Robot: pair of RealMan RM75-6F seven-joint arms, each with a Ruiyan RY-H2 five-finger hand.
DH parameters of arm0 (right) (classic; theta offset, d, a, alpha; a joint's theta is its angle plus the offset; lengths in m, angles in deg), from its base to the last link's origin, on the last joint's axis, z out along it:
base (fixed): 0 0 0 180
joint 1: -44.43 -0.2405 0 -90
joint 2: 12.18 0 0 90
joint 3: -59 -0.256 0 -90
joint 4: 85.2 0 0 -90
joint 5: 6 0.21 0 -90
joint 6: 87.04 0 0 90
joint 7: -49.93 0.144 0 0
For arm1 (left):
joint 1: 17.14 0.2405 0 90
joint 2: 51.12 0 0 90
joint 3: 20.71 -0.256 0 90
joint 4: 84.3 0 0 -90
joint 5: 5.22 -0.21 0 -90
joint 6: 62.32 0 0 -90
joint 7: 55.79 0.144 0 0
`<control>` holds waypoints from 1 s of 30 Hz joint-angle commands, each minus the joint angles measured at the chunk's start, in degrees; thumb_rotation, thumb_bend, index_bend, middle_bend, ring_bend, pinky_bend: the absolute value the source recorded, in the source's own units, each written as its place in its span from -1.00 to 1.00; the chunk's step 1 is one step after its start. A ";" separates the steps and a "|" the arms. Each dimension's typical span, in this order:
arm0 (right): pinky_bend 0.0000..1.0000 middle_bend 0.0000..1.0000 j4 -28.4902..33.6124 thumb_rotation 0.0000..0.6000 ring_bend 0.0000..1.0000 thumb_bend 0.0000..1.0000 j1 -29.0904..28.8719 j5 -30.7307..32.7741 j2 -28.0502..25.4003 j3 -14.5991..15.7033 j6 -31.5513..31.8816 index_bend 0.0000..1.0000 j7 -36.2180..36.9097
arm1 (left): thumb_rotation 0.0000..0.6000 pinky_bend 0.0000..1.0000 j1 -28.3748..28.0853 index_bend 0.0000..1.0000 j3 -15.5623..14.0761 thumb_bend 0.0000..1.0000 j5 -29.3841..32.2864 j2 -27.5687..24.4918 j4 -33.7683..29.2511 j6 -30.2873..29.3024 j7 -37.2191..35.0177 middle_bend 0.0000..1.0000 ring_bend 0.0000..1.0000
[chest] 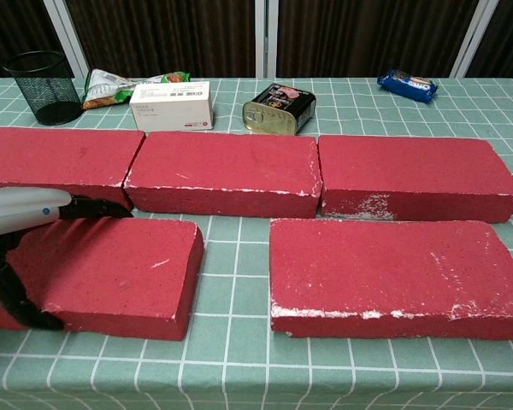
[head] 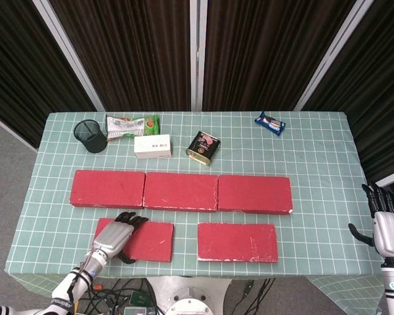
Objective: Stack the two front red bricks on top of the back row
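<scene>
Three red bricks form the back row [head: 180, 191] across the table's middle, seen close in the chest view as the back row [chest: 227, 171]. The front left brick [head: 151, 241] lies flat before it. My left hand [head: 118, 234] lies over its left part. In the chest view the left hand [chest: 17, 213] has its fingers [chest: 94, 207] hooked over the brick's [chest: 120, 265] back edge and the thumb against its front face. The front right brick [head: 237, 241] lies untouched. My right hand [head: 384, 223] hangs beyond the table's right edge, fingers spread, holding nothing.
Along the table's back stand a black mesh cup [head: 90, 136], a green snack bag [head: 131, 125], a white box [head: 152, 146], a dark tin [head: 203, 147] and a blue packet [head: 270, 123]. A narrow gap separates the front bricks from the back row.
</scene>
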 commanded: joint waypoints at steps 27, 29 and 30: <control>-1.00 -1.00 1.44 1.00 -1.00 -0.69 -0.19 -2.66 -0.71 -0.48 2.23 -1.00 1.02 | 1.00 -1.00 -11.63 -0.72 13.79 -1.00 8.59 -8.98 6.57 8.63 -11.07 -0.70 -1.00; -1.00 -1.00 1.90 1.00 -1.00 -0.69 -0.30 -2.77 -0.72 -0.63 2.39 -1.00 0.85 | 1.00 -1.00 -12.74 -0.72 14.45 -1.00 10.58 -8.55 8.33 10.36 -12.49 -0.70 -1.00; -1.00 -1.00 2.15 1.00 -1.00 -0.69 -0.37 -2.86 -0.68 -0.75 2.54 -1.00 0.83 | 1.00 -1.00 -13.40 -0.72 14.77 -1.00 11.65 -8.16 9.42 11.18 -13.18 -0.70 -1.00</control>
